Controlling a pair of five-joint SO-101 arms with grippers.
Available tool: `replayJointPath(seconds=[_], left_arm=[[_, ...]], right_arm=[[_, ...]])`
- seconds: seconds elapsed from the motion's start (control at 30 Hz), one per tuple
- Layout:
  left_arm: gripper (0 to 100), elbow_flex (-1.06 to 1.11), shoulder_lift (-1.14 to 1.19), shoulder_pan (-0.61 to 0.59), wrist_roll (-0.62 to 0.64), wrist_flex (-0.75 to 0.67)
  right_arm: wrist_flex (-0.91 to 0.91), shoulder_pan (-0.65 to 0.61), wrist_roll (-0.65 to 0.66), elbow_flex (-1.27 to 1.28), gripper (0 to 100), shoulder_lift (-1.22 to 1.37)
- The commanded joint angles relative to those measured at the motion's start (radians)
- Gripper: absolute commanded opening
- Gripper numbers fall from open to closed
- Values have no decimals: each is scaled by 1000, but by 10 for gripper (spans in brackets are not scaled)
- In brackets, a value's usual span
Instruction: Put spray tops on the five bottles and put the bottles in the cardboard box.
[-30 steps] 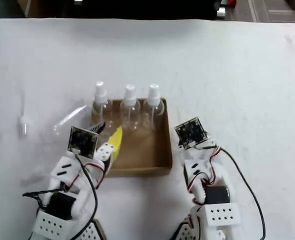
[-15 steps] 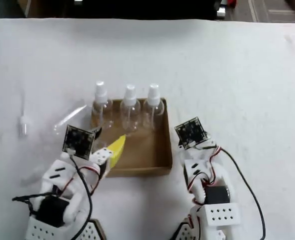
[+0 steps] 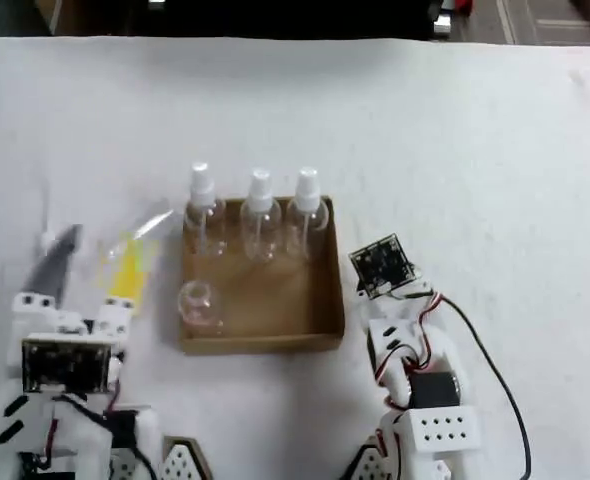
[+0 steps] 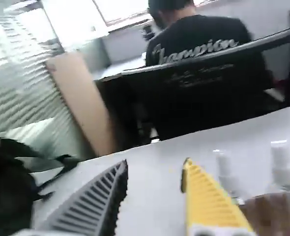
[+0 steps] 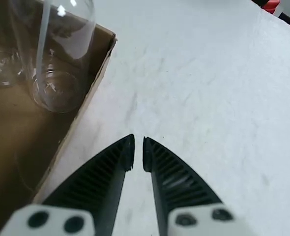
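Hovering over the table [image 3: 455, 150] left of the box [image 3: 260, 343], the left gripper [image 3: 105, 240] is holding its grey and yellow jaws wide apart with nothing between them. The right gripper [image 5: 137, 142] is sitting low beside the box's right wall, jaws almost closed and empty.

Three capped bottles [image 3: 260, 215] are standing in a row along the box's far wall. An open bottle [image 3: 199, 303] is standing in the box's near left corner, without a top. A loose bottle [image 3: 155, 224] is lying on its side on the table near the box's left wall, close to the yellow jaw. A spray top [image 3: 45, 242] is lying farther left, just beside the grey jaw's tip.

Judging from this layout, three of the five bottles are finished and capping is the pending step.

Hazards:
- The loose bottle is resting on its round side; a brush from the yellow jaw is likely to send it rolling.
- The spray top is small and is carrying a thin tube; an off-centre descent risks pushing it aside or pinching the tube instead of the head.
- The open bottle is sitting close to the capped row; working a top onto it inside the box risks tipping its neighbours.
- Both uncapped bottles are clear, making misjudged grasps likelier.
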Motion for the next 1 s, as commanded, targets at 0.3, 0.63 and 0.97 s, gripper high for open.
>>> replayJointPath(seconds=[0.3,0.63,0.97], left_arm=[[68,358,15,-541,-239,-474],[68,373,15,-559,-384,-292],[69,-14,483,-555,71,15]], right_arm=[[-16,-4,11,-2,15,-8],[-16,-5,11,0,15,-7],[-13,-5,11,0,15,-4]])
